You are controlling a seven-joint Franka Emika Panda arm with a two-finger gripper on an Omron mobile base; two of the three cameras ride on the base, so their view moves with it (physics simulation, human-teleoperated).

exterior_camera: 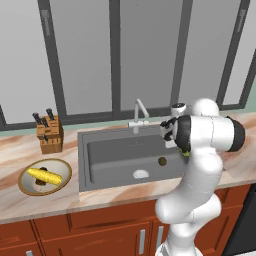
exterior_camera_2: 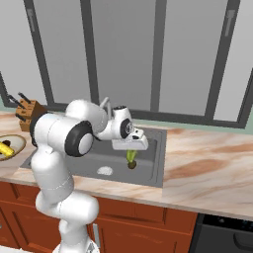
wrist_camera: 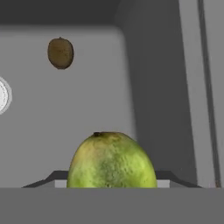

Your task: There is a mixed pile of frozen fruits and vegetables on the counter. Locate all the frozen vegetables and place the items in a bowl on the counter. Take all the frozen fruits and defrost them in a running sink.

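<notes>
My gripper (exterior_camera_2: 131,150) hangs over the right part of the dark grey sink (exterior_camera: 115,150), shut on the round yellow-green fruit (wrist_camera: 111,159), which pokes out below the fingers (exterior_camera_2: 131,156). On the sink floor below lies the small brown ball fruit (wrist_camera: 60,53) (exterior_camera: 162,161). At the far left of the counter (exterior_camera: 30,155) stands the cream bowl (exterior_camera: 65,168). Inside it are the yellow corn cob (exterior_camera: 45,175) and a dark brown lump (exterior_camera: 40,183).
The curved silver faucet (exterior_camera: 139,112) rises behind the sink, left of my hand. The round drain (exterior_camera: 140,174) sits near the basin's front wall. A wooden knife block (exterior_camera: 50,134) stands behind the bowl. Windows run along the back wall.
</notes>
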